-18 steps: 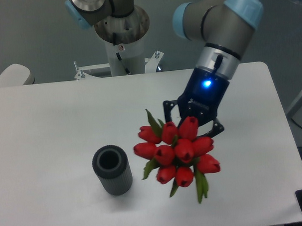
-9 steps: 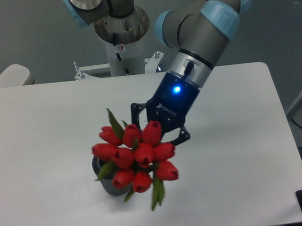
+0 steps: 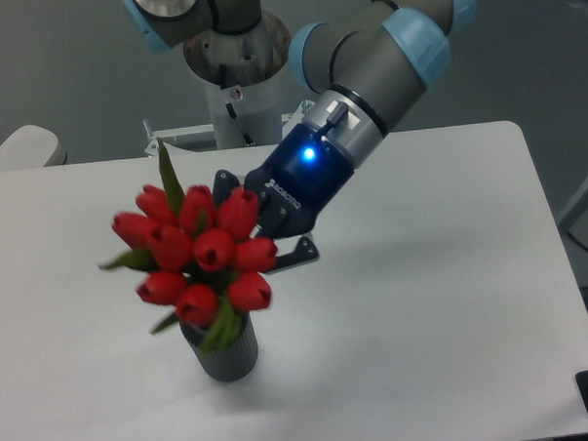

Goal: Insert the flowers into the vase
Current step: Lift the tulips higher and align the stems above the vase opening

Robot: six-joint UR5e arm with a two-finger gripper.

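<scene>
- We saw the claw (image 3: 258, 220) clamped on the flowers (image 3: 193, 249); its dark fingers showed just behind the red buds, with the stems hidden between them.
- Against the frame half a second before, the bunch had shifted left and up: the buds then covered the vase's rim and upper body, and now they sat above it, their lowest leaves overlapping its mouth.
- A second before, the bunch hung well to the right of the vase (image 3: 225, 352), with bare desk between them.
- The vase stood upright on the desk (image 3: 454, 301) in the same spot in all three frames; only its lower ribbed body showed now, the rim hidden by leaves.
- We could not tell whether any stems were inside the vase.
- The arm had swung left with the bunch, its blue light now over the middle of the desk's far half.
- The buds were slightly blurred.
</scene>
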